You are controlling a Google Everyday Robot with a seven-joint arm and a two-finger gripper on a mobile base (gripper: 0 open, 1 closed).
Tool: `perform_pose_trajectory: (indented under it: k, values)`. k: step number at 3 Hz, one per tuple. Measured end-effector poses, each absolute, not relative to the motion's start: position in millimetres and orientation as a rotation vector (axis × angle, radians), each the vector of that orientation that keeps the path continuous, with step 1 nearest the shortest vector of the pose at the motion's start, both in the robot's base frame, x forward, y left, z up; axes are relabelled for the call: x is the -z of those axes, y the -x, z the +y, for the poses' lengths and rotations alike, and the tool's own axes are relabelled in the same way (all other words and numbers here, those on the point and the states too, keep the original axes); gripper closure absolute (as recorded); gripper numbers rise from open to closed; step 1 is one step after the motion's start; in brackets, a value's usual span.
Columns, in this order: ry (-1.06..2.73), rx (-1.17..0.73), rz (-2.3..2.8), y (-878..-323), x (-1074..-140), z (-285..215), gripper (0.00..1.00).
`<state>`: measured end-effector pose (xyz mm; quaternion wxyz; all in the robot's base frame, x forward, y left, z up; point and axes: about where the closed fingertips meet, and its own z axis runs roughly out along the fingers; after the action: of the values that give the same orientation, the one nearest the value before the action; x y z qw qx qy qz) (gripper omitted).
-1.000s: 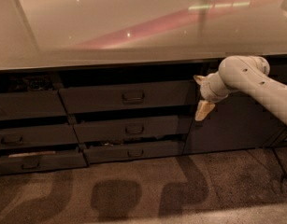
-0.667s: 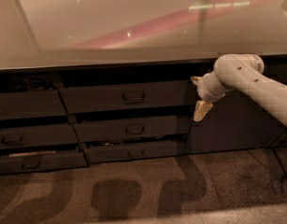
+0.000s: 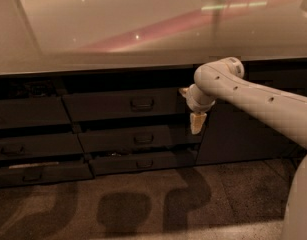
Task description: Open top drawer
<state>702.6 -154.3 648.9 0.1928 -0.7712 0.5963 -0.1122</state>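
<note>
In the camera view, the cream-tipped gripper has slid left to the right edge of the top drawer, a wide dark grey flat front. It is spread, not pressed together. The small dark loop handle sits at its 9 o'clock, ungrasped, so opening seems not yet begun. A glossy pale surface fills 12 o'clock, and speckled brown floor lies at 6 o'clock.

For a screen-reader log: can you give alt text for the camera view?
The robot's gripper hangs at the right end of the top drawer, right of its handle, under a pale countertop. Shallower drawers sit below.
</note>
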Motion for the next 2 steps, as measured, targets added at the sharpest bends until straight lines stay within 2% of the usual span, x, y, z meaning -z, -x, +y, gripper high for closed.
perform_pose_trajectory:
  k: [1, 2]
  values:
    - [2.164, 0.315, 1.673, -702.6, -648.9, -154.3, 0.00]
    - [2.145, 0.394, 1.612, -700.5, -650.1, -155.0, 0.00]
